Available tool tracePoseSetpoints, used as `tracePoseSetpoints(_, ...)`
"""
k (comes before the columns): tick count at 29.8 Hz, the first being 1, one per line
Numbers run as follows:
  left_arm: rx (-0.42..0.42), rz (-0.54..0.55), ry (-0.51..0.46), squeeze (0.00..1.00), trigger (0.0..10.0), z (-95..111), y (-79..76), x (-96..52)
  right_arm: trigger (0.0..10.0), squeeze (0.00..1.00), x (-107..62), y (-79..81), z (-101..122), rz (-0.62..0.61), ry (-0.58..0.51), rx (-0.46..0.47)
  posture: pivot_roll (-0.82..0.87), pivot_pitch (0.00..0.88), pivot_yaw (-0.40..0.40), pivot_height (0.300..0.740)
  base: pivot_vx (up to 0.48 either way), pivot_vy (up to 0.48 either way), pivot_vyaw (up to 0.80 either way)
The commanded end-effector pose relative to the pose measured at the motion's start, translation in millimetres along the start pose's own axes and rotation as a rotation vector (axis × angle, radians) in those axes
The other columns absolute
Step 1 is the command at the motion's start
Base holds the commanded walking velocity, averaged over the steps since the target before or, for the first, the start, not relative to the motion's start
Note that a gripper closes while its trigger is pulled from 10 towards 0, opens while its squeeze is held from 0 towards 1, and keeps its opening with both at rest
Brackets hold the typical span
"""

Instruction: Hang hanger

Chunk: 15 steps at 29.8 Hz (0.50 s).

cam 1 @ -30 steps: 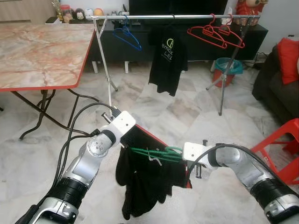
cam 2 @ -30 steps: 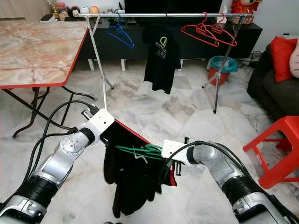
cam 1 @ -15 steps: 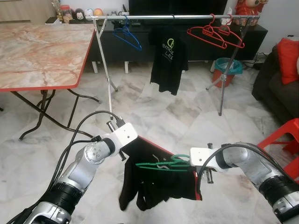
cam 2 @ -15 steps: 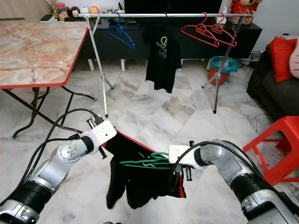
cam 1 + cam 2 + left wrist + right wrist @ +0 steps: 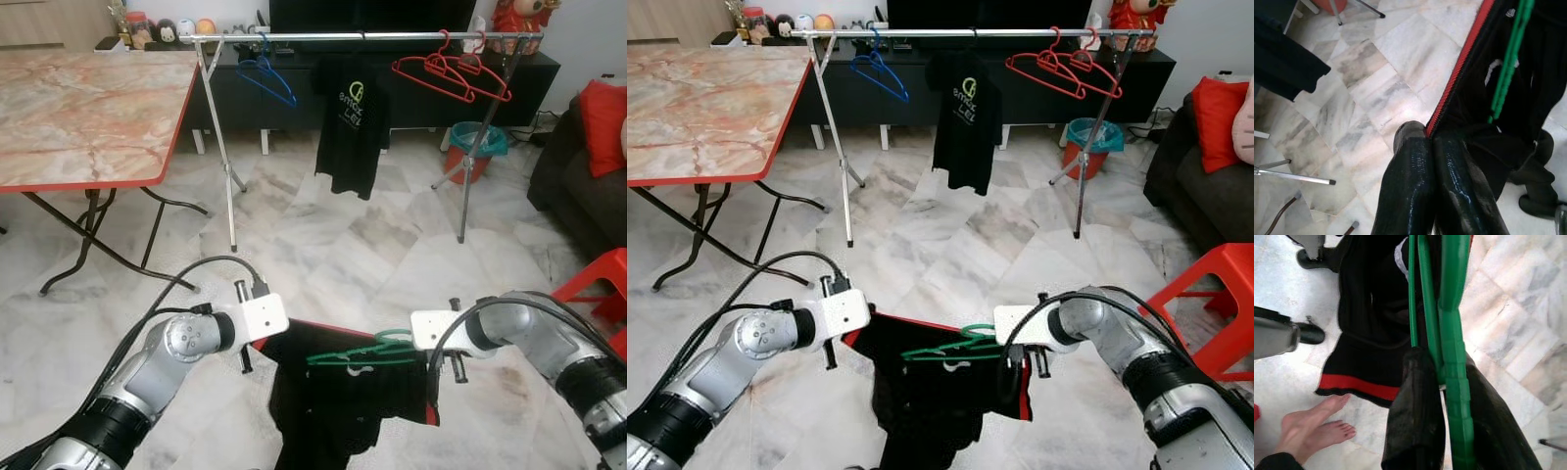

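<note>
Green plastic marks the task's thing: the green hanger (image 5: 364,352) sits low in the middle of the head views, lying in front of a black garment with red trim (image 5: 940,382) and carried between the two arms, well short of the clothes rail (image 5: 362,36) that runs across the top of the frame. The right gripper (image 5: 1442,382) has its jaws closed on the hanger's thick end, and the left gripper (image 5: 1429,142) pinches the red-edged hem with its jaws pressed tight together. Compared with a second ago the arms have drawn only slightly apart, the hanger still lies nearly level and the garment hangs a little flatter; the rail and its black shirt (image 5: 353,122) sit much where they did, so the robot has not closed on it. That reads as the garment being spread to go on the hanger before the walk to the rail (the real hanging is all yet to come). Between the blue hanger (image 5: 266,78) and the red hangers (image 5: 456,70) the rail looks to have free stretches. Hard to judge: the hanger's hook, which is too small to make out clearly. A person's bare foot (image 5: 1315,423) shows on the marble floor (image 5: 323,245) near the right wrist.
</note>
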<state>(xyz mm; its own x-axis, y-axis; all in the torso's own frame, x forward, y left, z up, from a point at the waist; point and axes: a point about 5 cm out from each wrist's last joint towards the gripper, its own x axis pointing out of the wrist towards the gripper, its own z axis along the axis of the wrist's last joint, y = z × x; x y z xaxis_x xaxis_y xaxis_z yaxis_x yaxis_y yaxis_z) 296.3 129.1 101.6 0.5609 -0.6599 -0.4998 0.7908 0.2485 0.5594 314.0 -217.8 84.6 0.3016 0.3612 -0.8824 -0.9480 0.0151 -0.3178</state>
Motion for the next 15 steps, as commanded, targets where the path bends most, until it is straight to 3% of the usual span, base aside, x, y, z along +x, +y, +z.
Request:
tracePoseSetpoints(1,0.032,0.032,0.096,0.0,0.0,-17.2,10.0,-13.7,10.0,0.0,-11.7,-0.8,-21.7,-0.015,0.09,0.031,0.04,0.0,-0.008,0.74,0.0,0.0,0.0)
tracePoseSetpoints(4,0.034,0.079,0.101,0.0,0.0,-18.1,14.8,-14.0,10.0,0.0,-12.8,-4.0,-19.4,-0.025,0.078,0.031,0.04,0.0,-0.009,0.74,0.0,0.0,0.0)
tracePoseSetpoints(5,0.043,0.13,0.103,0.0,0.0,-17.9,20.3,-13.7,10.0,0.0,-14.4,-4.7,-12.3,-0.003,-0.012,0.063,0.04,0.0,-0.01,0.74,0.0,0.0,0.0)
tracePoseSetpoints(7,0.047,0.144,0.103,0.0,0.0,-17.6,22.0,-13.7,10.0,0.0,-15.1,-5.3,-9.3,0.002,-0.052,0.079,0.04,0.0,-0.01,0.74,0.0,0.0,0.0)
tracePoseSetpoints(10,0.036,0.225,0.1,0.0,0.0,-17.0,30.9,-13.6,10.0,0.0,-22.0,-5.3,5.4,0.086,-0.24,0.131,0.04,0.0,-0.011,0.74,0.0,0.0,0.0)
tracePoseSetpoints(15,0.04,0.225,0.106,0.0,0.0,-18.2,31.3,-13.7,10.0,0.0,-26.8,2.5,-5.6,0.187,-0.171,0.083,0.04,0.0,-0.012,0.74,0.0,0.0,0.0)
